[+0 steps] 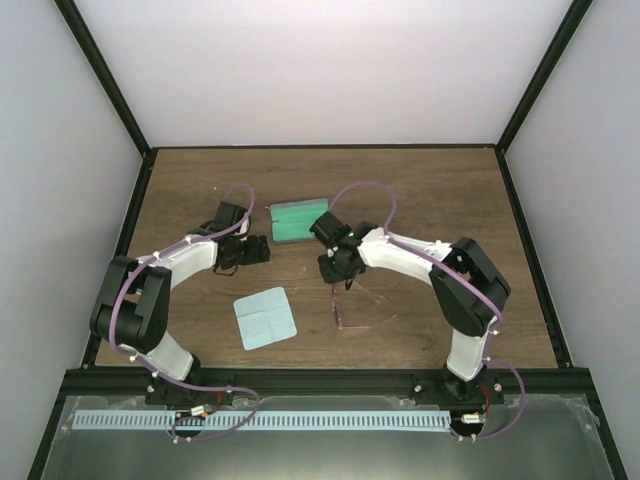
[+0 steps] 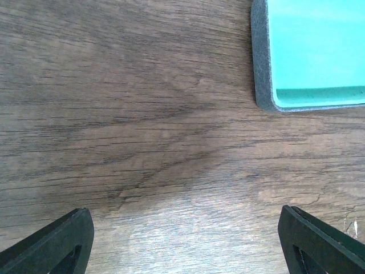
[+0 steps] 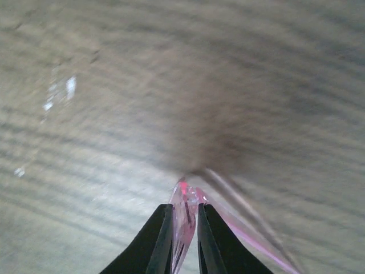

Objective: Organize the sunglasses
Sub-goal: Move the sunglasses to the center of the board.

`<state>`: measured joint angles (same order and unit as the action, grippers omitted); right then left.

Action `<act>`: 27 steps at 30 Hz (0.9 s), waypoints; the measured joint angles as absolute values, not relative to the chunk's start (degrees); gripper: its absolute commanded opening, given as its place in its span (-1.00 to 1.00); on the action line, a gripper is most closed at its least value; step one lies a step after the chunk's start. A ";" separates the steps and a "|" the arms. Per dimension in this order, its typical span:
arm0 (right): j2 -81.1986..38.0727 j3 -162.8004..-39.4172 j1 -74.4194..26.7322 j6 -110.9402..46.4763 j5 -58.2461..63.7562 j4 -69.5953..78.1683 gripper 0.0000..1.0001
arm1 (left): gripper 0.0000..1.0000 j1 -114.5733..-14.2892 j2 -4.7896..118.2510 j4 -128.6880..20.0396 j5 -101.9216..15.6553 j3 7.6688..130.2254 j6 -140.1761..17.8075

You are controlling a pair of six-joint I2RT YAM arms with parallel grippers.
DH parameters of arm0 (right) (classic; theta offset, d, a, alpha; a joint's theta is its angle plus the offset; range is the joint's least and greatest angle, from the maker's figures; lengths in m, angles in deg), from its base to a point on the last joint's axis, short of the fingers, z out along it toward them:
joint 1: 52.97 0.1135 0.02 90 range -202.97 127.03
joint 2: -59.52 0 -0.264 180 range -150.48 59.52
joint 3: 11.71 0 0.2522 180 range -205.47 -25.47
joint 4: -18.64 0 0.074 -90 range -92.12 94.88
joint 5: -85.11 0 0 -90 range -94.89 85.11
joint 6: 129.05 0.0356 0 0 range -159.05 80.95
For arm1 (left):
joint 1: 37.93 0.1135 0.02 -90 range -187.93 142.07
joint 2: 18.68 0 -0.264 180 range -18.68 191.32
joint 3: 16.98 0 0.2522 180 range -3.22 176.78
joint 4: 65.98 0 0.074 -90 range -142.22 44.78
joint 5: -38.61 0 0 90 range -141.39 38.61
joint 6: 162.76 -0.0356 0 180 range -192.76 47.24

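My right gripper point(image 3: 184, 231) pinches the sunglasses point(image 3: 183, 198) (frame edge) | left gripper point(image 2: 182, 237) spread, idle | step: pickup | next: align over case point(image 1: 297, 221).

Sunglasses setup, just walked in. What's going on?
The right tool is shut on the pink sunglasses, pinching part of the frame on the near side of the open case. The wrist view is too blurred to tell if they are off the table. The left tool is open and empty, over bare wood beside the case. The pale blue cloth lies flat nearer the arm bases.
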<state>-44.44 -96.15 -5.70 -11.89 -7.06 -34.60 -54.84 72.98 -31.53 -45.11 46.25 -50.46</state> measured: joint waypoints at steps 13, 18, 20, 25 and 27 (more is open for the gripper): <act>-44.36 -99.38 -10.60 -14.60 -7.69 -35.59 -0.55 | 0.82 -54.84 72.98 -31.49 -44.98 46.25 -50.48; -44.38 -100.48 -11.28 -14.49 -7.74 -36.26 -0.33 | 0.83 -54.84 72.98 -31.42 -44.91 46.25 -50.61; -44.38 -101.07 -11.28 -14.34 -7.61 -36.18 -0.33 | 0.82 -54.84 72.98 -31.40 -44.89 46.25 -50.68; -44.38 -101.00 -11.15 -13.18 -6.16 -36.18 -0.34 | 0.83 -54.84 72.98 -31.45 -44.76 46.25 -50.70; -44.36 -100.17 -10.80 -12.33 -5.68 -36.15 -0.35 | 0.82 -54.84 73.00 -31.47 -44.70 46.25 -50.70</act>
<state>-44.36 -100.17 -10.80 -12.33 -5.68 -36.15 -54.84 73.00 -31.47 -44.70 46.25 -50.70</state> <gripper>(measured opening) 0.333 0.913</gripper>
